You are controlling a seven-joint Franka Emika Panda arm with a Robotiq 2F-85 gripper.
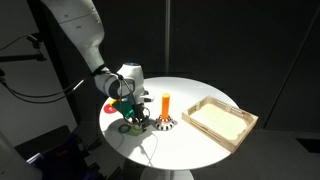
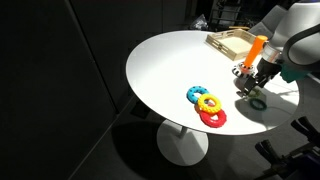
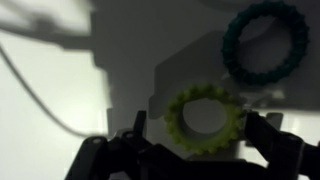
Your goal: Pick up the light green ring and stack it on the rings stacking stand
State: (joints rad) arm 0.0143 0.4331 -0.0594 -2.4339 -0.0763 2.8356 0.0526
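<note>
While the jaws stood open astride it, the thin light-green plastic ring (image 3: 178,122) looked light and stiff, best pinched across.

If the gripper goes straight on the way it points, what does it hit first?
Likely the light green ring, centred between the open jaws of the gripper in the wrist view; if they straddle it, the table. Depth unclear.
</note>
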